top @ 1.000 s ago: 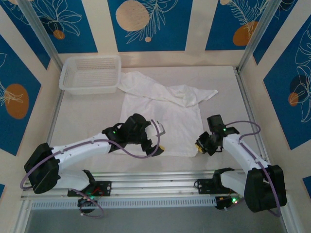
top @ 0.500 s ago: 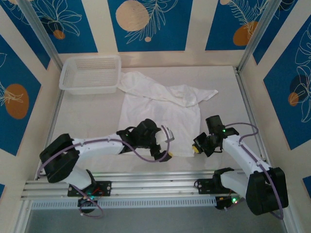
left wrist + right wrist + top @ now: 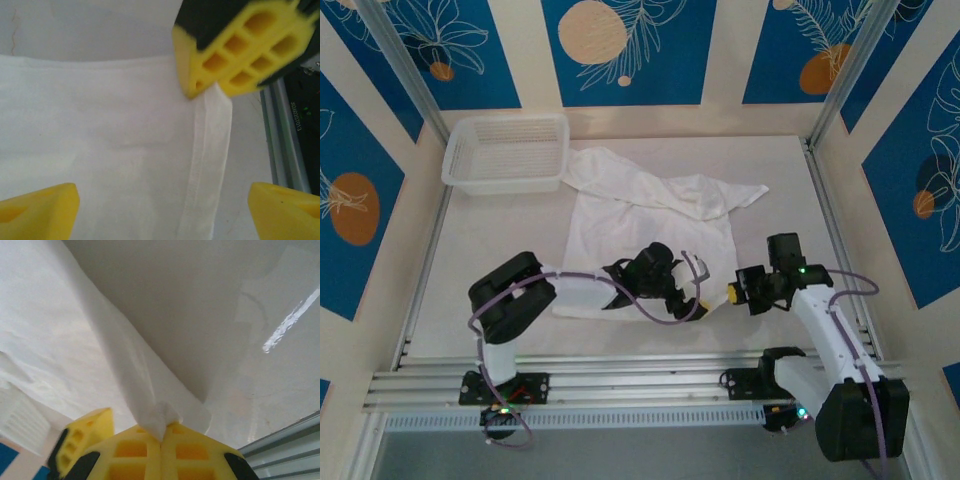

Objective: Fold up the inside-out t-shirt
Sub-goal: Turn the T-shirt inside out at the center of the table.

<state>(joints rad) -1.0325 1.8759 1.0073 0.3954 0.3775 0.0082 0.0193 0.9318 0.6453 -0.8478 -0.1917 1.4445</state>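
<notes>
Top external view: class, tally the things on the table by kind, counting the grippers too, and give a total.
T-shirt: 1
Basket: 1
Grippers: 2 (left gripper, right gripper)
Total: 4

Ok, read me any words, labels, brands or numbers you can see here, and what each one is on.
Small white lettering on the black part beside the metal rail, left wrist view: too blurred to read.
The t-shirt: plain, no print or tag showing.
The basket: no label showing.
The wall panels: leaf and circle patterns, no words.
</notes>
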